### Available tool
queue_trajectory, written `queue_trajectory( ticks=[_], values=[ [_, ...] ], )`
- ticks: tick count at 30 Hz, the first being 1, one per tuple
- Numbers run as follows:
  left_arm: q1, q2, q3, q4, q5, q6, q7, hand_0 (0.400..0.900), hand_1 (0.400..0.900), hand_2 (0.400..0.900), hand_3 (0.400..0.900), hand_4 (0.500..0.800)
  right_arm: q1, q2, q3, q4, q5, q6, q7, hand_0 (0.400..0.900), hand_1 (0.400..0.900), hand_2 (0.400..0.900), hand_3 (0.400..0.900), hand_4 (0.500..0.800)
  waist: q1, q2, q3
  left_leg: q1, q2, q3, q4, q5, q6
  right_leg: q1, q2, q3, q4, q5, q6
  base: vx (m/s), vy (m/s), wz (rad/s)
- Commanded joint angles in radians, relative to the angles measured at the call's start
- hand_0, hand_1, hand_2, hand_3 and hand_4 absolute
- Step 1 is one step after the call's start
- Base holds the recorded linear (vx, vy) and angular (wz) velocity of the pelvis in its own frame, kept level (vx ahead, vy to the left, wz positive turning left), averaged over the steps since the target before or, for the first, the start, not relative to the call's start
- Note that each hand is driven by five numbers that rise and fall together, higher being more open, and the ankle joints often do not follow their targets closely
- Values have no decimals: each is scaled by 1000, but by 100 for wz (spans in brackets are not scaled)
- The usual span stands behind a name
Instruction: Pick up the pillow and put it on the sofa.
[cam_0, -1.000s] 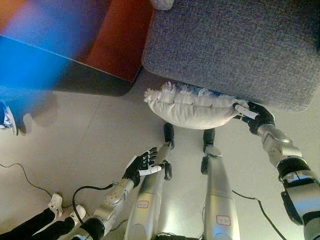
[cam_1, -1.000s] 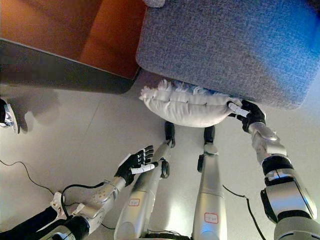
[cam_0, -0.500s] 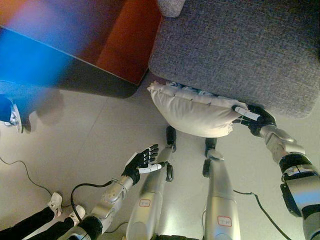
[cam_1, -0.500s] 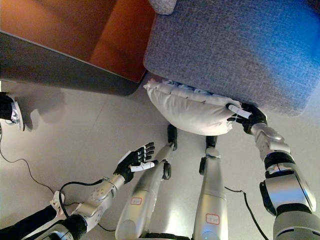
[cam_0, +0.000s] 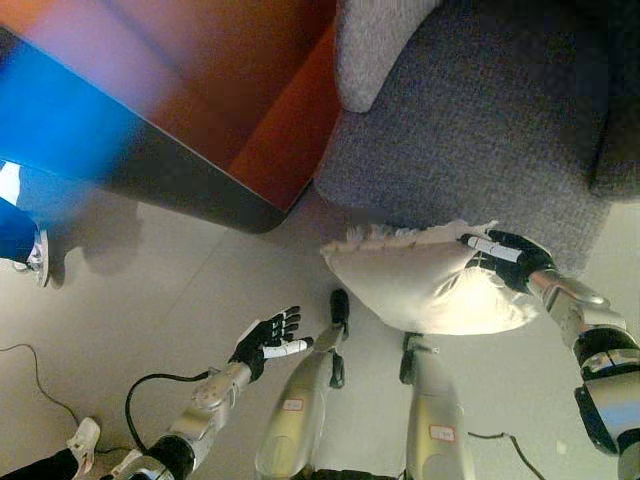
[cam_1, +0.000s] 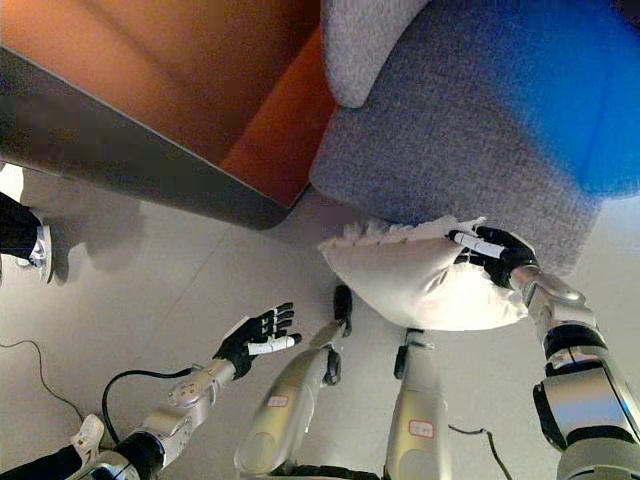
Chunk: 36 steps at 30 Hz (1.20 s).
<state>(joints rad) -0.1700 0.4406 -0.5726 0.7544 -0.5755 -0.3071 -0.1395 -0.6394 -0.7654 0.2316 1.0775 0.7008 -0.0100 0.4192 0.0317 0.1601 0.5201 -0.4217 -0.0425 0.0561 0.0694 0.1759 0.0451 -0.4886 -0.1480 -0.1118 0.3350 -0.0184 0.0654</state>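
Right hand (cam_0: 505, 262) is pinching the pillow (cam_0: 420, 290) by its frilled top edge, lifted against the sofa (cam_0: 480, 130) front. It sags, soft and probably light, so hold the seam. Your left hand (cam_0: 265, 340) hangs spread and empty.
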Motion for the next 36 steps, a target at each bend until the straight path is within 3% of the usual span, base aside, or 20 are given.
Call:
queue_trajectory(
  ticks=[1,10,18,25,31,36],
  values=[
    [78,38,54,33,75,-14,-28,900,900,900,900,800,-88,-122,-128,-167,74,-101,71,400,400,400,400,500,-10,-75,-39,77,22,39,115,-215,-71,73,10,-68,-23,-34,16,72,-43,1],
    [133,23,146,193,158,29,-42,900,900,900,900,800,-11,-145,-156,-257,11,-58,99,400,400,400,400,500,-7,-134,-143,223,31,54,31,-224,-72,229,-1,-77,-136,-10,40,93,-21,1],
    [188,20,208,243,222,77,-41,900,900,900,900,800,-52,-218,-155,-246,2,6,155,400,400,400,400,500,21,-172,-251,332,28,58,-42,-224,-72,362,10,-102,-232,5,45,119,-8,7],
    [235,4,220,308,258,110,-54,900,900,900,900,800,-183,-330,-108,-174,48,71,189,400,400,400,400,500,45,-210,-334,398,32,52,-71,-230,-74,439,21,-115,-278,11,41,118,-6,10],
    [274,-20,247,415,291,121,-43,900,900,900,900,800,-377,-438,-24,-19,98,212,221,400,400,400,400,500,67,-254,-410,452,41,48,-84,-239,-79,506,34,-119,-321,22,40,172,-52,8],
    [296,-35,269,469,315,131,-24,900,900,900,900,800,-517,-472,62,72,99,277,183,400,400,400,400,500,77,-276,-441,484,42,42,-104,-236,-84,547,49,-112,-359,31,33,132,-42,6]
  ],
)
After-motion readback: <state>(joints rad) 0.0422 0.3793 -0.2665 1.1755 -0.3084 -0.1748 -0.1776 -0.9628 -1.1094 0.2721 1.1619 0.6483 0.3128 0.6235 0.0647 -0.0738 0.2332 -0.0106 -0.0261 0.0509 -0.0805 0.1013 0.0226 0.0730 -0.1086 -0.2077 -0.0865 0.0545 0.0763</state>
